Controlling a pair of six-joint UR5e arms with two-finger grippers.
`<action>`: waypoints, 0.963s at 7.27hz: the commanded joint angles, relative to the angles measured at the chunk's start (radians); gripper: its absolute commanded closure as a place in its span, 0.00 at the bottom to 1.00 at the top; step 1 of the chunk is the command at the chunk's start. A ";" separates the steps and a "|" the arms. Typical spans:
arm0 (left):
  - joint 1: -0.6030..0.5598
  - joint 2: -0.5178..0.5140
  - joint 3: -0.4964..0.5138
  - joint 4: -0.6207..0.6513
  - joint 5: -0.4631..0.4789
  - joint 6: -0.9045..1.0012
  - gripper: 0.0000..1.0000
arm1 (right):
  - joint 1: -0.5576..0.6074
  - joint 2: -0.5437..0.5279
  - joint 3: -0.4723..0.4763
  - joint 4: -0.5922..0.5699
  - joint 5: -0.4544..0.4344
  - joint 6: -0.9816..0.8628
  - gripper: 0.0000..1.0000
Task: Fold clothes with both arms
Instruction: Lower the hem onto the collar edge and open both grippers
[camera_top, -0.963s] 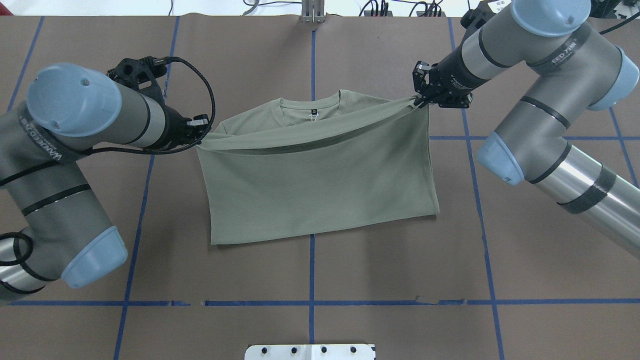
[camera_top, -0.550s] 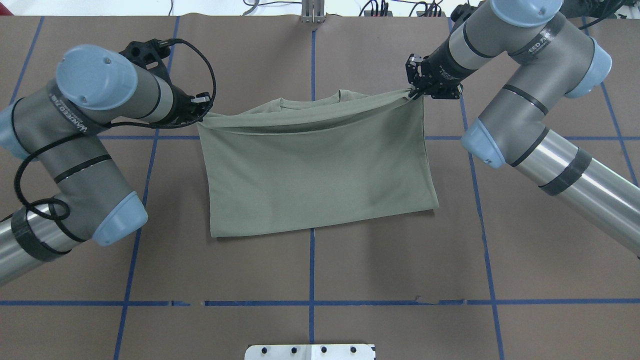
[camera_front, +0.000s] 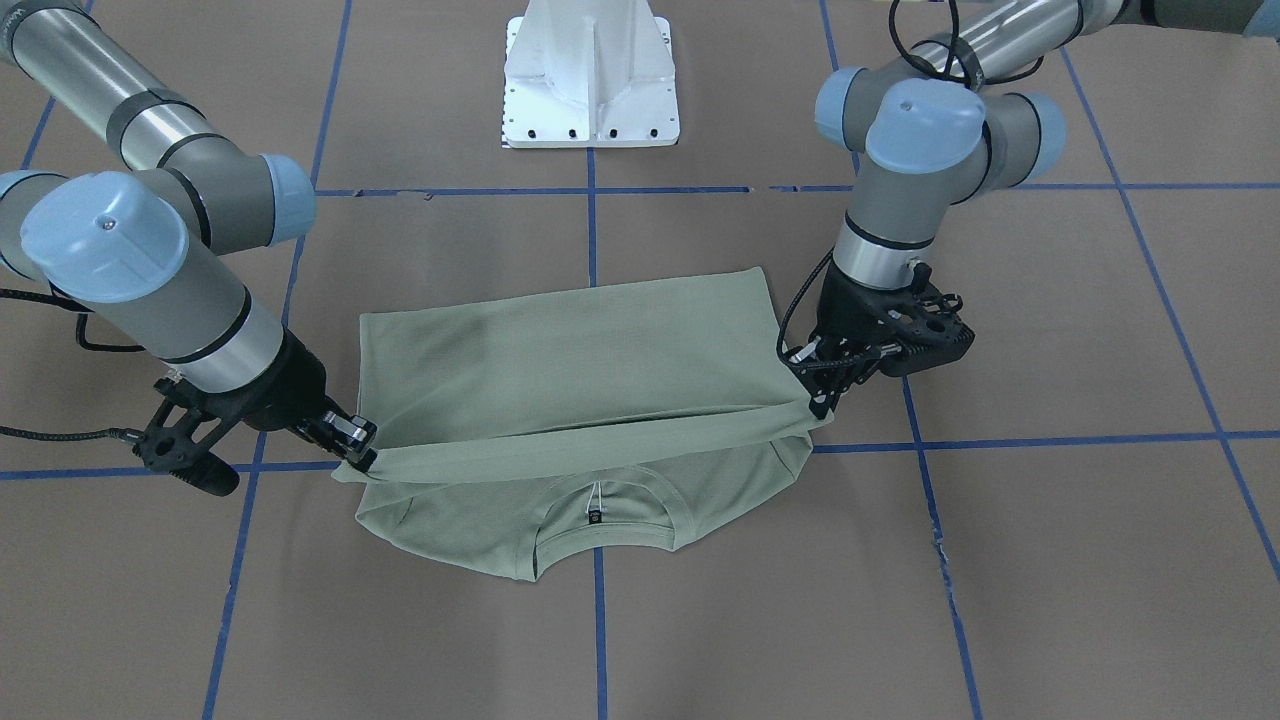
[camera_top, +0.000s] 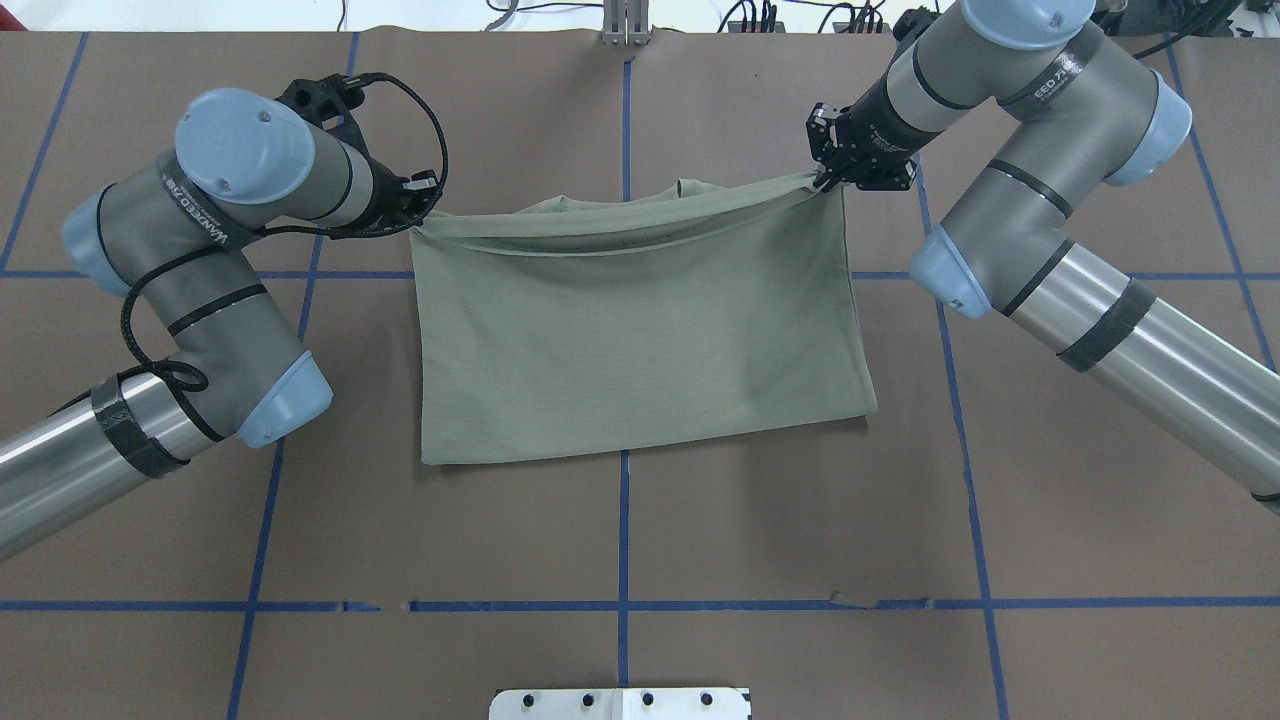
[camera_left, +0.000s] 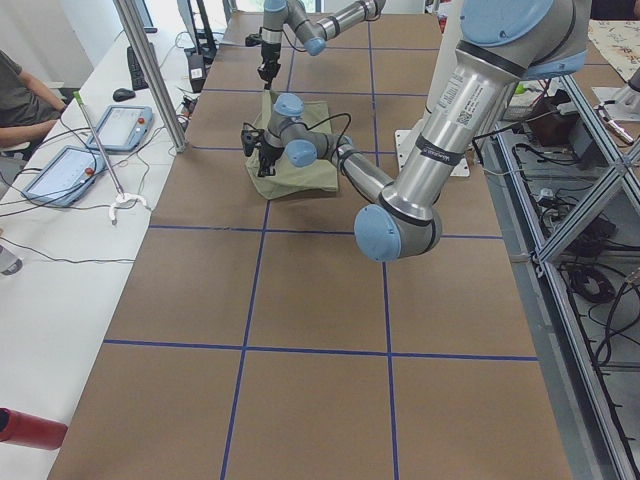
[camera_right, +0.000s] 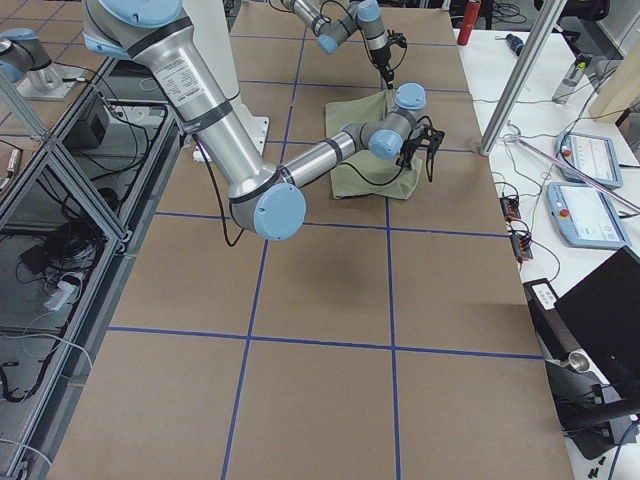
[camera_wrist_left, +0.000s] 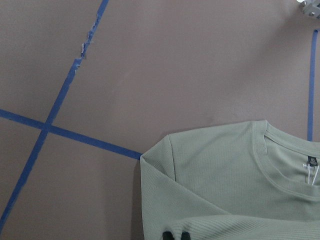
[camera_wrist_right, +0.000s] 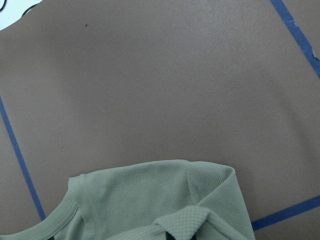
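Subject shirt (camera_top: 640, 340), sage-green, is lying near centre of table (camera_top: 1000, 520), doubled over approx. in half, w/ the fold line resting on the robot's side. The upper layer's free edge is being held taut btwn both arms, raised slightly clear of the layer beneath.

L arm (camera_top: 200, 260): jaws are closed, and the edge's corner on the robot's left is being pinched. R arm (camera_top: 1040, 190): jaws are likewise closed, and the opposite corner is being gripped, w/ fabric bunching at the tips.

In the front-facing view the collar (camera_front: 600, 540) and black neck label (camera_front: 594, 517) are being exposed beyond the raised edge, flat on the table. In both wrist views the shoulder portions are being seen below, w/ dark jaw tips on the fabric at frame bottom.

The table is being crossed by blue tape lines (camera_top: 622, 540); the centre line is being straddled by the shirt. White pedestal base (camera_front: 592, 80) is standing well apart from the shirt.
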 joint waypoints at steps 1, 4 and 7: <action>-0.005 0.002 0.021 -0.007 0.005 0.002 1.00 | 0.003 0.004 -0.023 0.005 -0.002 -0.001 1.00; -0.004 -0.004 0.024 -0.007 0.025 -0.003 1.00 | 0.002 0.007 -0.035 0.004 -0.002 0.000 1.00; 0.000 -0.016 0.020 0.002 0.025 -0.006 1.00 | -0.018 0.036 -0.033 0.005 -0.002 -0.001 1.00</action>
